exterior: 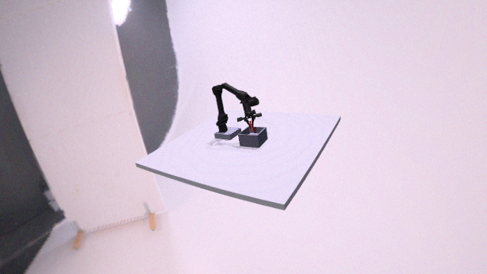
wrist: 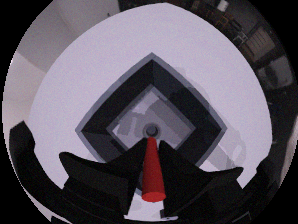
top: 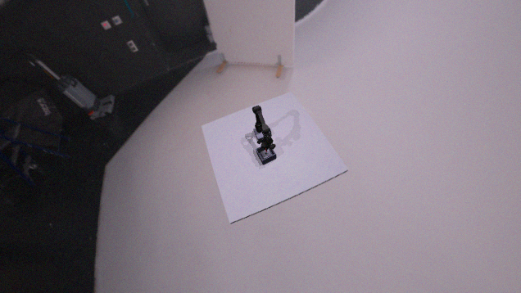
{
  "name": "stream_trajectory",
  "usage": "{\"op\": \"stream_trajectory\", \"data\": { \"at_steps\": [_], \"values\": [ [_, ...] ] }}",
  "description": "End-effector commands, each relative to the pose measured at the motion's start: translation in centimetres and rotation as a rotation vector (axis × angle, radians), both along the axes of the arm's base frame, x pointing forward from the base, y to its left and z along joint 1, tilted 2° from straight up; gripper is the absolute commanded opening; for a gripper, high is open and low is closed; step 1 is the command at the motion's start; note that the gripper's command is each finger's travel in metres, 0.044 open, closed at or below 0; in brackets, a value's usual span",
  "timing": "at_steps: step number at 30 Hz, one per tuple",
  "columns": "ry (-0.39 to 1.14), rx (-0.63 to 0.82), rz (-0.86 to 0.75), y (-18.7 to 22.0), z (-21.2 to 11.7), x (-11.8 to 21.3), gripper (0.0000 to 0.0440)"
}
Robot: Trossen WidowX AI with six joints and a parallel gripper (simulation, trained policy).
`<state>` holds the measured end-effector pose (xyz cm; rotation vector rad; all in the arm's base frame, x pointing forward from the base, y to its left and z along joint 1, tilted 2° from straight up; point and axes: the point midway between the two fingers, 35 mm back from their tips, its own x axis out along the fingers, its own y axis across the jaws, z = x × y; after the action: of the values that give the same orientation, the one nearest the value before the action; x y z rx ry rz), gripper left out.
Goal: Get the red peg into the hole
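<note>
Below the claw (top: 266, 150) (exterior: 251, 125) (wrist: 152, 142), and reaching out well past it on every side, spreads the pale square table top (top: 287, 180) (exterior: 230, 168) (wrist: 90, 65). The black arm (top: 260, 119) (exterior: 235, 92) rises beside the claw, bends over at its top and comes down to it. The arm's grey base plate (exterior: 233, 132) lies on the table top, off to one side of the claw and lower than it. Right beneath the claw stands the dark open box (top: 269, 160) (exterior: 250, 141) (wrist: 101, 111), its walls rising around a lighter plate (wrist: 172, 124) at the bottom. The claw is clamped on the red peg (exterior: 251, 126) (wrist: 153, 175), which points downward between its fingers, tilted slightly in the exterior view, its lower end at the box's opening. Smallest is the round hole (wrist: 151, 130) in the plate, just beyond the peg's far tip as the wrist view looks past the claw.
</note>
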<state>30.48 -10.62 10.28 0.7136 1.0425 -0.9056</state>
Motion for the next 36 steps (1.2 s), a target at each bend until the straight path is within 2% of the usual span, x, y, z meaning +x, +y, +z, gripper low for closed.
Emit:
{"op": "stream_trajectory", "data": {
  "at_steps": [1,7,13,20,23,32,36],
  "values": [
    [0.011,0.015,0.000,-0.5,-0.9,0.5,0.0005],
    [0.045,0.030,0.006,-1.0,-2.7,0.7,0.0013],
    [0.086,0.032,0.034,-1.5,-4.0,0.9,0.0138],
    [0.110,0.017,0.062,-2.4,-4.0,1.9,0.0166],
    [0.109,0.009,0.077,-2.9,-3.9,2.7,0.0223],
    [0.093,-0.028,0.102,-4.7,-3.1,4.8,0.0440],
    [0.063,-0.052,0.101,-5.5,-2.3,5.7,0.0440]
  ]
}}
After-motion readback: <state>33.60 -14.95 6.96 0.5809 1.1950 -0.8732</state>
